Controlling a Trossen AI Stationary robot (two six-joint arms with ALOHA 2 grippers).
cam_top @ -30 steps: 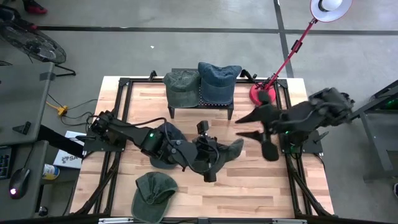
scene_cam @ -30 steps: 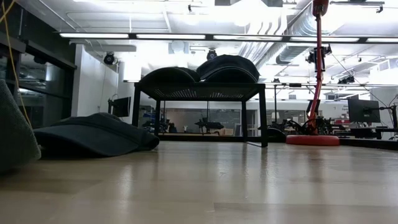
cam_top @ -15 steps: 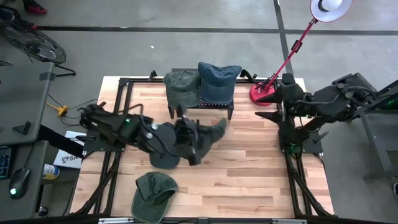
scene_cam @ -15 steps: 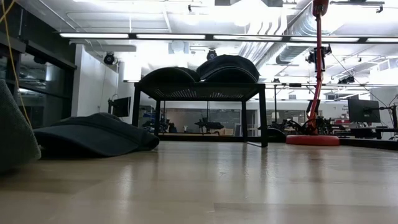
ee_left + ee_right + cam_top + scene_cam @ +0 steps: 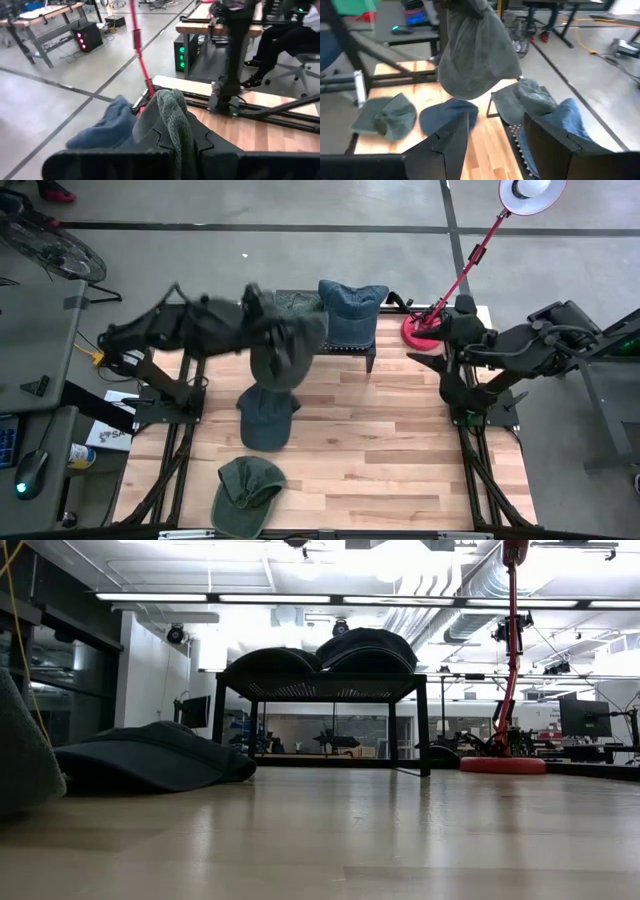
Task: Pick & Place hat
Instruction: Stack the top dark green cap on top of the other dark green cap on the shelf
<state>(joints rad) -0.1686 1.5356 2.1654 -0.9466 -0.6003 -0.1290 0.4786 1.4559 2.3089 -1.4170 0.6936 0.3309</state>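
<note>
Lying nearest on the wooden surface point(image 5: 400, 450) is a green cap point(image 5: 245, 485); just beyond it rests a dark blue cap point(image 5: 262, 418); above that, the left pincer point(image 5: 262, 320) is clamped shut on a grey hat point(image 5: 290, 348), which hangs in the air beside the small black rack point(image 5: 345, 348); that rack carries a green hat point(image 5: 295, 306) and a blue hat point(image 5: 350, 308); at the right edge, near the red lamp base point(image 5: 420, 332), the right pincer point(image 5: 492, 132) waits with fingers apart, holding nothing.

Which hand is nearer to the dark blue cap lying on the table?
Left. The left hand hangs just above the dark blue cap, holding a grey hat; the right hand is at the table's far right.
</note>
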